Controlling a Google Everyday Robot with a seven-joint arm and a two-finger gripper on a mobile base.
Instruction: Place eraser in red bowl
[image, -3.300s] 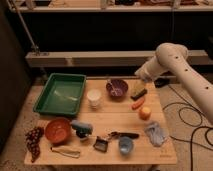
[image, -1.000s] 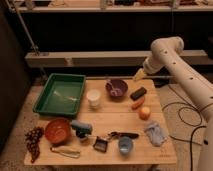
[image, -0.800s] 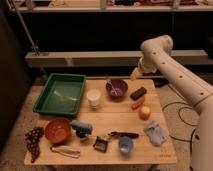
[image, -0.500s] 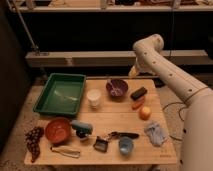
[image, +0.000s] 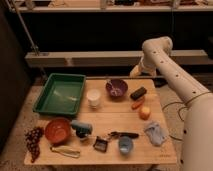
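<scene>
The eraser (image: 138, 93), a small black block, lies on the wooden table (image: 115, 117) at the back right, just right of the dark purple bowl (image: 116, 88). The red bowl (image: 57, 130) sits empty at the front left of the table. My gripper (image: 134, 73) hangs at the end of the white arm (image: 167, 70), above the table's back edge. It is behind and a little left of the eraser, apart from it and far from the red bowl. Nothing shows in it.
A green tray (image: 61, 92) stands at the back left, with a white cup (image: 93, 96) beside it. A carrot (image: 137, 104) and an orange (image: 145, 113) lie just in front of the eraser. Grapes (image: 33, 141), a teal-handled brush (image: 81, 129), a blue cup (image: 125, 145) and a pale cloth (image: 155, 132) lie along the front.
The arm has swung left and back, so the gripper moved from beside the eraser to over the table's back edge. The eraser and the other objects have not moved.
</scene>
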